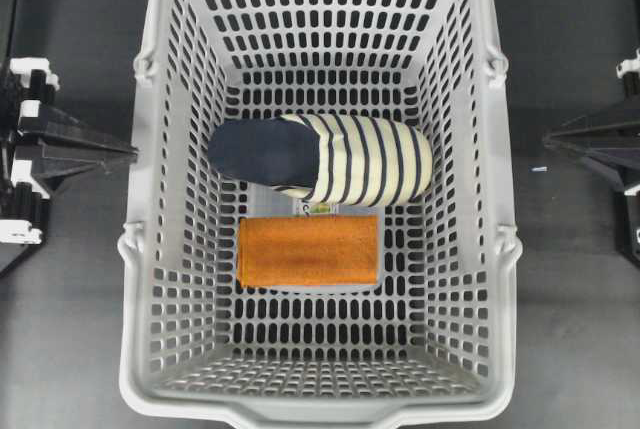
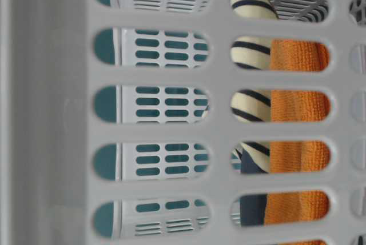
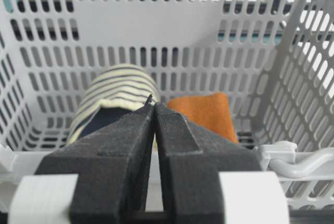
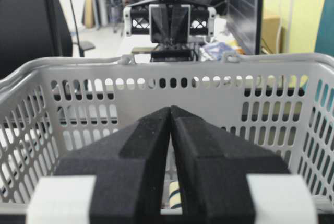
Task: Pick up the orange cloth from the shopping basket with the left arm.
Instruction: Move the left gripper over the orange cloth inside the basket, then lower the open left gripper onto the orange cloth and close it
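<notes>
While outside the shopping basket, both pincers, left and right, are pressed together.

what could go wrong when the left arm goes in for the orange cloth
The left gripper is shut and outside the shopping basket; it must clear the tall rim or it may hit the wall. The orange cloth lies flat on a pale package, so fingers may snag that. The striped cloth roll sits right beside it and could be grabbed too.
</notes>
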Robot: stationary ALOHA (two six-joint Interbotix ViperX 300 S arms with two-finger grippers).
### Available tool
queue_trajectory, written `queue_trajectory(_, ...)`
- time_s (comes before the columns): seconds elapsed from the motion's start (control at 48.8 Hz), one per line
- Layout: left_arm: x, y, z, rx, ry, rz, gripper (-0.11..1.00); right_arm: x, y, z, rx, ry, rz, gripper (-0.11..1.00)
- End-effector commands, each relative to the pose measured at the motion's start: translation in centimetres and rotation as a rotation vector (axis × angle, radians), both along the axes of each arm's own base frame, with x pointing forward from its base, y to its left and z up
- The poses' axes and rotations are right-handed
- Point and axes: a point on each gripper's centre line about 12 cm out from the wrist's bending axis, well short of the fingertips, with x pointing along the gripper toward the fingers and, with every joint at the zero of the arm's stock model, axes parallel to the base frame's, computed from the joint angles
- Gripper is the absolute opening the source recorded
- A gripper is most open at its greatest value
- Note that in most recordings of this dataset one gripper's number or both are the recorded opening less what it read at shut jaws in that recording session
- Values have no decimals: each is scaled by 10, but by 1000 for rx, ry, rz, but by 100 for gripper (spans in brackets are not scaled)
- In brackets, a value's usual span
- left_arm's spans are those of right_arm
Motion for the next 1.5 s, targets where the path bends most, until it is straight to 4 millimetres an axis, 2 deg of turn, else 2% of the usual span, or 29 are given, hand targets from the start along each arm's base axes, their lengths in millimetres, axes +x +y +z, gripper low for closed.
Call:
queue_trajectory(0.0,4,-4,18,12,-14,-23,6,3,1,6,9,-12,5,0)
queue_trajectory(0.082,9,-4,27,-15,30,-24,0,3,1,5,27,-5,4,0)
queue_trajectory(0.307,28,-6,62,-22,175,-24,0,3,-1,5,59,-2,-4,0)
queue_trajectory(0.512,59,-10,80,-16,315,-29,0,3,-3,4,67,8,-14,2)
queue_trajectory(0.594,73,-12,84,-12,359,-33,0,3,-3,4,70,21,-14,17)
queue_trajectory(0.778,109,-17,83,-16,477,-34,0,4,-3,7,68,47,-14,71)
queue_trajectory(0.819,117,-18,81,-15,517,-35,0,4,-3,8,68,48,-14,78)
queue_trajectory(0.881,131,-21,77,-14,578,-36,0,3,-3,8,68,55,-14,82)
queue_trajectory(1.004,159,-25,64,-5,745,-33,0,1,-3,7,68,70,-14,78)
queue_trajectory(1.106,179,-28,57,14,850,-34,2,0,-3,7,67,68,-15,78)
queue_trajectory(1.188,191,-28,53,16,904,-29,15,-1,-3,9,66,62,-15,78)
queue_trajectory(1.372,212,-35,35,18,985,-32,69,-3,-3,9,66,56,-15,78)
queue_trajectory(1.475,221,-40,16,18,1036,-36,88,-4,-3,9,68,53,-15,78)
